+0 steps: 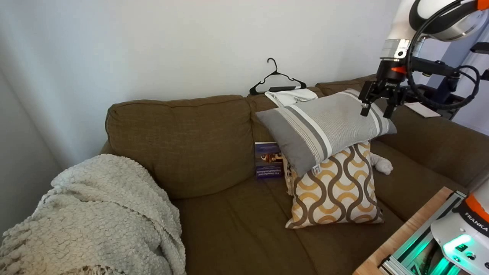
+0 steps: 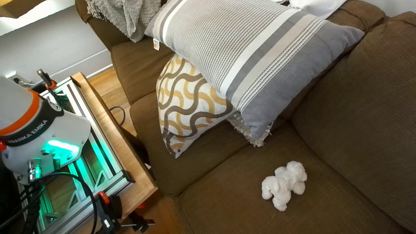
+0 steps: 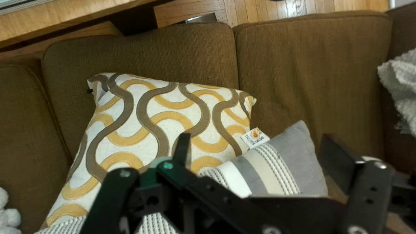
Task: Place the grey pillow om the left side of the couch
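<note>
One gripper (image 1: 376, 110), in an exterior view

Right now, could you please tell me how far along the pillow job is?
Looks done: the open gripper appears positioned above the grey pillow. In hand: nothing; its jaws stand apart. Remaining, apparently: grasping that pillow, which rests on the patterned pillow, and placing it on the left of the couch, probably beside the blanket.

On olive-brown fabric couch (image 3: 312, 81), wrist view: square brown-and-yellow-patterned cloth pillow (image 3: 146, 130); white plush toy (image 3: 10, 218) at its eight o'clock.
</note>
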Tool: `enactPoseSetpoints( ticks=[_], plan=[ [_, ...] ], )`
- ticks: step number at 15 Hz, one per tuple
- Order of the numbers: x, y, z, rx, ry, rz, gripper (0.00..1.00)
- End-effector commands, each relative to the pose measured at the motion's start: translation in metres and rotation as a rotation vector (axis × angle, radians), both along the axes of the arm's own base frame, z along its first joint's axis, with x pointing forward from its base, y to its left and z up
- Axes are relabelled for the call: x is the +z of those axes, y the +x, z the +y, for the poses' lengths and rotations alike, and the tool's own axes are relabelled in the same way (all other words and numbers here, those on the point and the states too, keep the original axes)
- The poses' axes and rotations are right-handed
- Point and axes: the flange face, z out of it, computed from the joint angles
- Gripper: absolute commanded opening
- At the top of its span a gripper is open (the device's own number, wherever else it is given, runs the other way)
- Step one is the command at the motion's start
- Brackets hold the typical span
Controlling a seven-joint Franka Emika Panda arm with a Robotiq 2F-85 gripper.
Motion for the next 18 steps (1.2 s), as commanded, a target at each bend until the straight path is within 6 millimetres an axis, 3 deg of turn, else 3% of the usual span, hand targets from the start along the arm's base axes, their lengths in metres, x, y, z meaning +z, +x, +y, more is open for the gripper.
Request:
enactPoseSetpoints(
  ticks=[1, 5, 9, 14, 15, 18],
  plan=[
    [-0.008, 0.017, -0.035, -0.200, -0.012, -0.038, 1.00],
    [-0.016, 0.037, -0.096, -0.416, -0.022, -0.116, 1.00],
    [-0.022, 0.068, -0.130, -0.636, -0.046, -0.198, 1.00],
    [-0.042, 0.099, -0.139, -0.901, -0.113, -0.265, 1.00],
    [-0.033, 0.088, -0.135, -0.816, -0.082, -0.267, 1.00],
    [-0.038, 0.092, -0.133, -0.819, -0.089, -0.264, 1.00]
  ],
)
